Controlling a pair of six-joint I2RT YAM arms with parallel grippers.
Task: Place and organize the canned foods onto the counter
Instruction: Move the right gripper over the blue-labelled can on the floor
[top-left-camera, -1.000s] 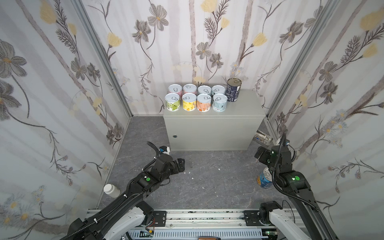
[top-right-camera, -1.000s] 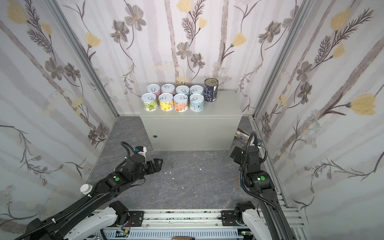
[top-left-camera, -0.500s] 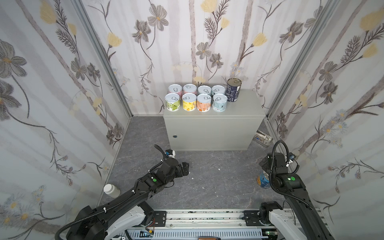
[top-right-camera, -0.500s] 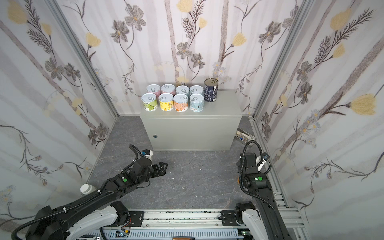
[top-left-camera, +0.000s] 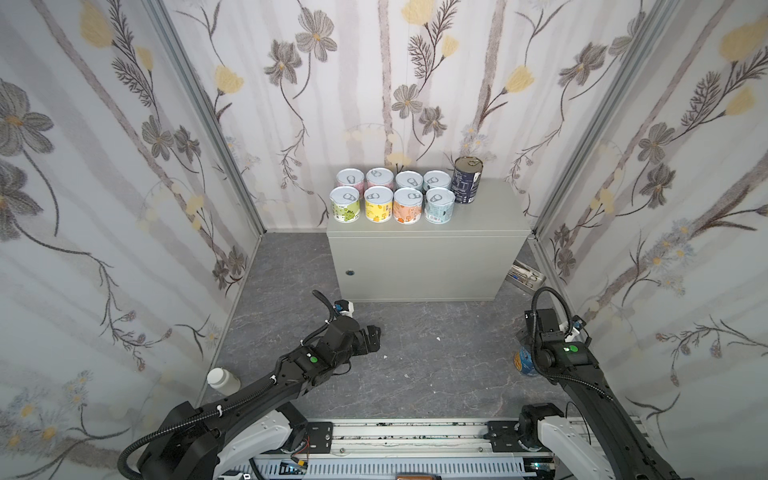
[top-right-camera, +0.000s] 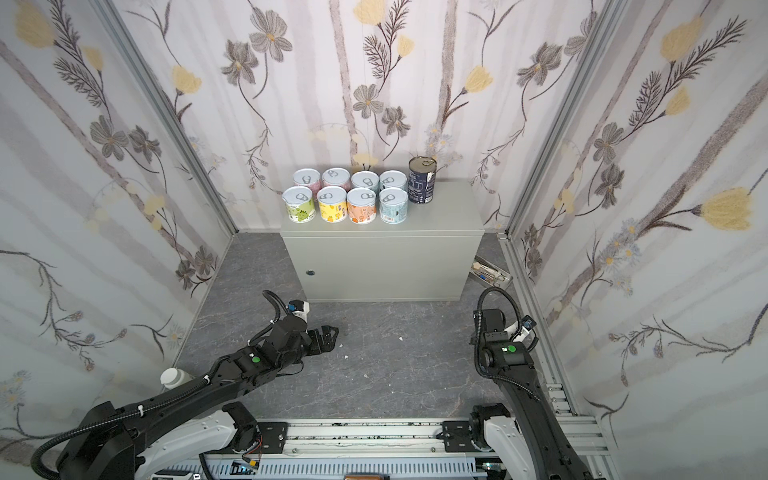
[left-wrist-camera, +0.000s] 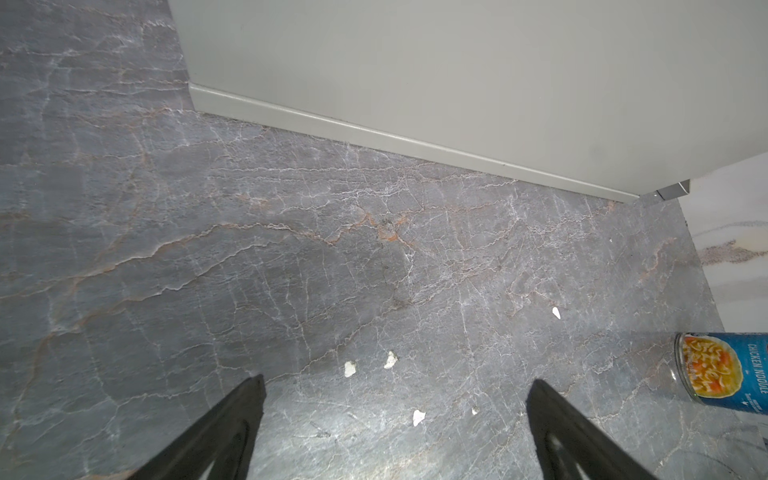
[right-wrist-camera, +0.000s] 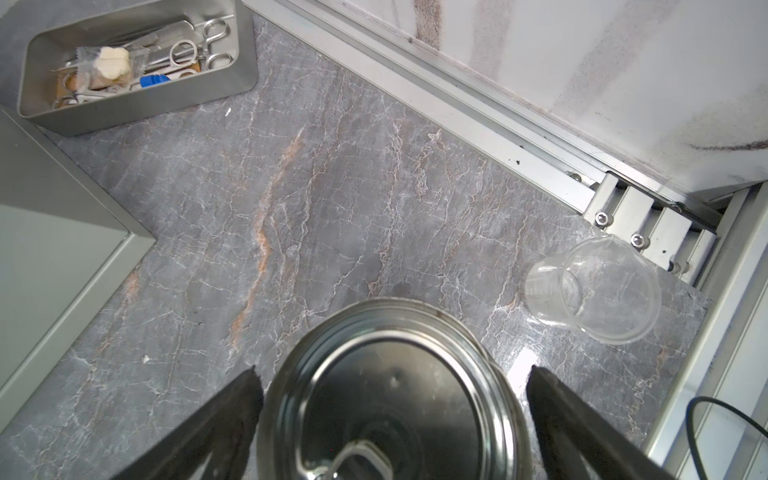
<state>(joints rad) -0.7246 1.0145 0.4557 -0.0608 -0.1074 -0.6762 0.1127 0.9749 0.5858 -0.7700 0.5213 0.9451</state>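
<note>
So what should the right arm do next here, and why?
Probably lower the right gripper a little and close it on the tall blue chicken-noodle soup can: its open jaws straddle that can from above, and it is the one can seen off the pale grey-green metal counter.

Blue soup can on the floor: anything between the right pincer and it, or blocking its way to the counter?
Nothing visible. The blue chicken noodle soup can sits within the open right pincer; a clear glass beaker stands apart beside it. The pale grey-green metal counter is bare right of the dark navy tall can.
</note>
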